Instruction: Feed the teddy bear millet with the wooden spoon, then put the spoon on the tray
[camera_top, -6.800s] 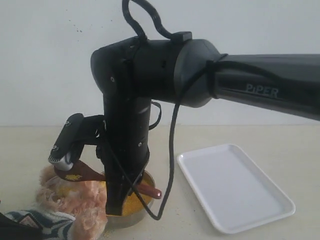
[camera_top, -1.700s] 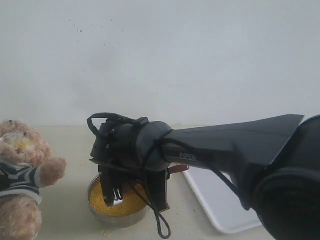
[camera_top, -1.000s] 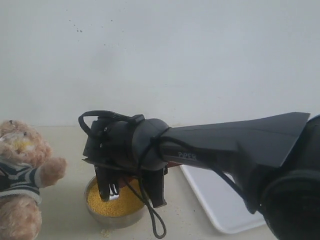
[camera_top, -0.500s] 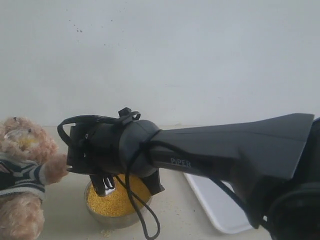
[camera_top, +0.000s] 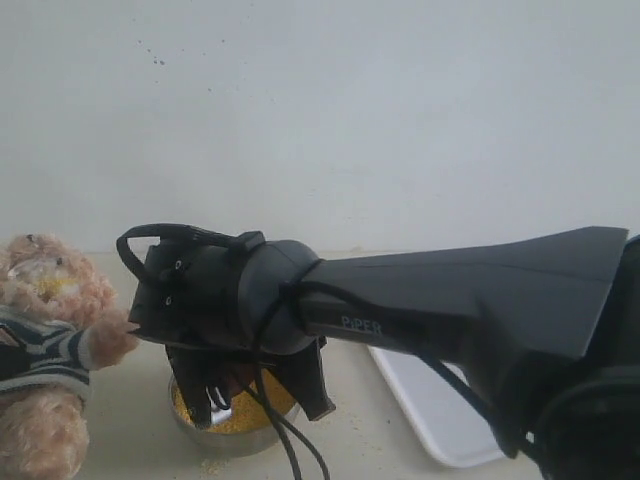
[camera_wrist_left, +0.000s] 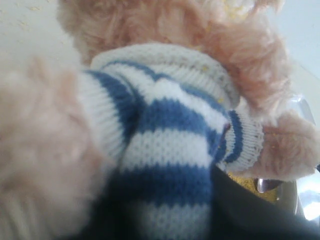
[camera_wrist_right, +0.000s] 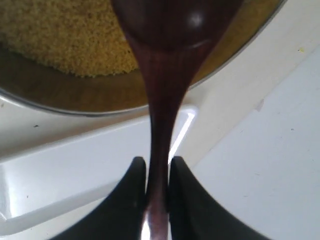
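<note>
The teddy bear (camera_top: 45, 330) sits upright at the far left, with yellow grains on its muzzle. Its striped shirt (camera_wrist_left: 170, 140) fills the left wrist view. My left gripper (camera_wrist_left: 175, 220) is shut on the bear's body, dark fingers on either side. The steel bowl (camera_top: 232, 432) of millet (camera_top: 247, 405) stands beside the bear's paw. My right gripper (camera_wrist_right: 153, 167) is shut on the wooden spoon (camera_wrist_right: 165, 75) by its handle. The spoon's oval end hangs just over the millet (camera_wrist_right: 65, 35). In the exterior view the right wrist (camera_top: 230, 300) hides the spoon. The tray (camera_top: 425, 405) lies right of the bowl.
The right arm's long black forearm (camera_top: 480, 300) crosses the scene and covers most of the tray. A cable (camera_top: 290, 450) dangles from the wrist beside the bowl. Loose grains (camera_top: 212, 465) lie on the table in front of the bowl. A white wall stands behind.
Over the last second the right wrist has swung left toward the bear, then dipped lower over the bowl. The bear has leaned slightly. Earlier, the spoon was at the bear's face.
</note>
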